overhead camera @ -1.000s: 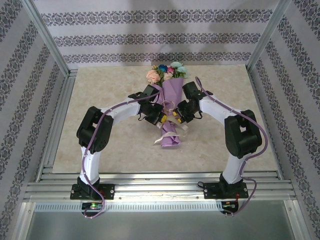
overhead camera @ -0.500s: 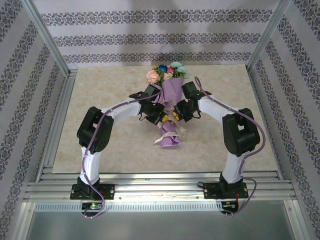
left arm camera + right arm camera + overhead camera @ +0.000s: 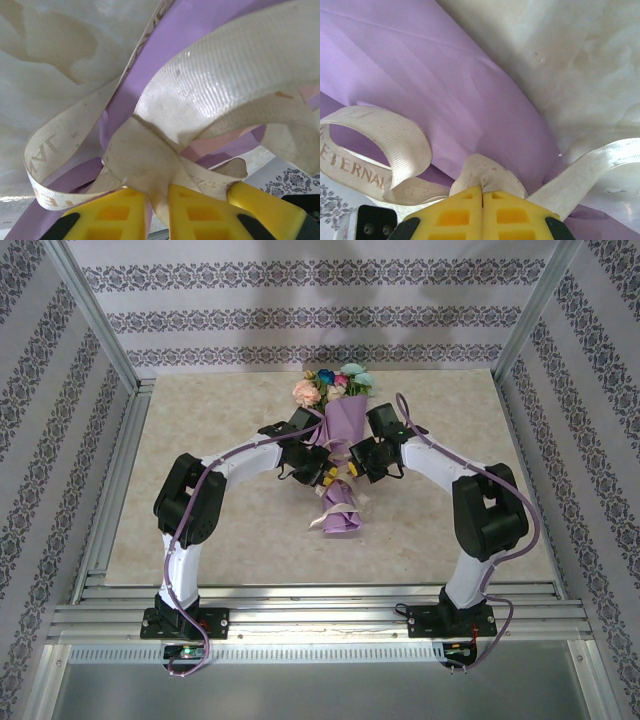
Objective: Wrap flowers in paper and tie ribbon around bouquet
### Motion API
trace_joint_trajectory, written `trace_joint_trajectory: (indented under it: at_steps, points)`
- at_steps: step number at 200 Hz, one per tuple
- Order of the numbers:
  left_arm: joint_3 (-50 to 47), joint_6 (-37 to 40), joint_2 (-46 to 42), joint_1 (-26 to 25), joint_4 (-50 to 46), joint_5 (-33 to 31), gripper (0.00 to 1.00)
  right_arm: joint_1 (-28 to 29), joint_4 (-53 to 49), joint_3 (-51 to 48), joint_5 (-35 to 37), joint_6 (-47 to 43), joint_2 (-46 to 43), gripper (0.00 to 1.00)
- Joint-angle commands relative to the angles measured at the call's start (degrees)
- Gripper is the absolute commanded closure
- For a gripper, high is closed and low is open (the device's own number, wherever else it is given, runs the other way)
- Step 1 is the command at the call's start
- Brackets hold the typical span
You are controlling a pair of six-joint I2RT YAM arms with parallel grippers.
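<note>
The bouquet (image 3: 345, 430) lies on the table, its flowers (image 3: 335, 385) at the far end and its lilac paper (image 3: 340, 515) tapering toward me. The cream ribbon (image 3: 340, 475) crosses the cone's middle, with both grippers meeting there. My left gripper (image 3: 326, 477) is on the cone's left. In the left wrist view, a ribbon (image 3: 220, 75) strand runs loosely through the narrow gap of the left gripper (image 3: 159, 192), over paper (image 3: 200, 20). My right gripper (image 3: 354, 466) is on the right. Up close, the right gripper (image 3: 482, 189) pinches a bunched ribbon (image 3: 395, 135) fold against the paper (image 3: 420, 75).
The beige marbled tabletop (image 3: 220, 530) has free room on both sides of the bouquet. Aluminium rails (image 3: 110, 490) and patterned walls (image 3: 590, 440) close in the left, right and back. A rail step (image 3: 320, 600) runs along the near edge by the arm bases.
My right gripper has closed onto the ribbon. My left gripper's jaws have parted slightly. The bouquet has stayed in place.
</note>
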Motion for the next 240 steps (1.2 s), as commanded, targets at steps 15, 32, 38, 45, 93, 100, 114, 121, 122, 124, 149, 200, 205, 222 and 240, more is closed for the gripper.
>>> trace_joint_trajectory:
  at_steps: [15, 32, 38, 45, 93, 100, 114, 121, 122, 124, 149, 200, 205, 222, 240]
  points:
    - [0.6, -1.3, -4.2, -0.6, -3.4, 0.2, 0.73, 0.3, 2.0, -2.4, 0.4, 2.7, -2.6, 1.00]
    - [0.7, -2.2, -5.1, -0.6, -3.0, -0.2, 0.70, 0.2, 2.9, -3.5, -0.1, 3.6, -3.1, 1.00]
    - [0.9, -2.5, -5.3, -0.6, -2.9, -0.1, 0.70, 0.3, 3.3, -3.9, -0.2, 3.9, -3.2, 1.00]
    - [1.3, -2.8, -5.4, -0.6, -2.9, 0.0, 0.70, 0.2, 3.9, -4.4, -0.4, 4.3, -3.5, 1.00]
    - [1.2, -7.1, -5.0, -1.0, -0.8, 1.5, 0.64, 0.0, 6.3, -5.7, -0.4, 5.0, -4.5, 1.00]
    - [1.3, -7.9, -4.6, -1.1, 0.1, 1.7, 0.63, 0.0, 6.6, -5.9, -0.4, 5.0, -4.6, 1.00]
    - [2.3, -9.0, -3.6, -1.1, 1.1, 2.2, 0.62, 0.1, 7.5, -6.3, -0.4, 5.3, -4.9, 1.00]
    - [3.2, -9.0, -3.2, -1.2, 0.7, 2.1, 0.62, 0.0, 8.3, -6.8, -0.5, 5.7, -5.1, 1.00]
    - [3.4, -8.9, -3.1, -1.2, 0.5, 2.1, 0.62, 0.0, 8.5, -6.9, -0.5, 5.7, -5.1, 1.00]
    - [3.6, -8.8, -3.0, -1.2, 0.3, 2.0, 0.62, 0.1, 8.8, -7.0, -0.6, 5.9, -5.1, 1.00]
    - [4.2, -8.5, -3.0, -1.5, -1.4, 2.3, 0.62, 0.0, 10.3, -8.4, -0.6, 6.8, -5.8, 1.00]
    - [0.9, -10.9, -3.9, -1.5, 1.0, 1.5, 0.54, -0.2, 14.0, -11.2, -1.5, 8.6, -6.3, 1.00]
    - [1.1, -11.2, -3.8, -1.5, 1.2, 1.7, 0.53, -0.2, 14.5, -11.4, -1.5, 8.7, -6.3, 1.00]
    - [1.5, -11.9, -3.4, -1.4, 1.0, 1.0, 0.48, -0.2, 15.7, -11.7, -1.8, 8.9, -6.6, 1.00]
    - [1.7, -12.6, -2.8, -1.1, 1.2, 0.8, 0.45, -0.1, 17.4, -12.6, -2.1, 9.5, -7.1, 1.00]
